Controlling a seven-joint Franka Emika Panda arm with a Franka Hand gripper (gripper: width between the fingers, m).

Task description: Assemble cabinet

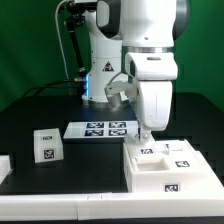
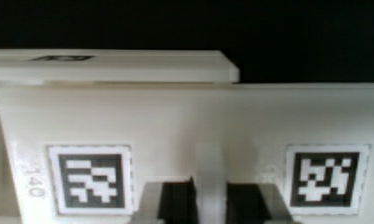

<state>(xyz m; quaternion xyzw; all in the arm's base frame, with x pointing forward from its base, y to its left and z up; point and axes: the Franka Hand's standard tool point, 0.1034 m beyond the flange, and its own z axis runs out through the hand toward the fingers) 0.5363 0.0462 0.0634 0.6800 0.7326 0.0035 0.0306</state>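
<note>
Two dark fingers (image 2: 173, 203) of the claw (image 2: 196, 187) stand drawn together, with barely a slit between them. Whether anything thin is nipped in that slit I cannot tell. In the wrist view they sit right against a flat white panel of the cabinet (image 2: 184, 120), between two square marker tags (image 2: 86, 180) on that panel. A second white slab of the same body lies beyond the panel.

In the exterior view the claw (image 1: 147, 133) hangs straight down from the arm. Its tips meet the far left part of the cabinet (image 1: 165, 172), which sits on the black bench (image 1: 90, 170) at the near side, toward the exterior view's right. The body lies low and boxy, tags facing up.

The marker board (image 1: 100, 128) lies just beside the cabinet, on its far left. A small loose tagged block (image 1: 45, 146) stands well apart toward the exterior view's left, and another white piece (image 1: 4, 165) shows at that view's left edge.

By my reading, the step in hand is work on the cabinet body itself, pressing or nudging it square, with the loose parts not yet fitted. The next move likely calls for lifting clear without dragging the body. The arm would then cross to the block and take it squarely enough to match its slot.
</note>
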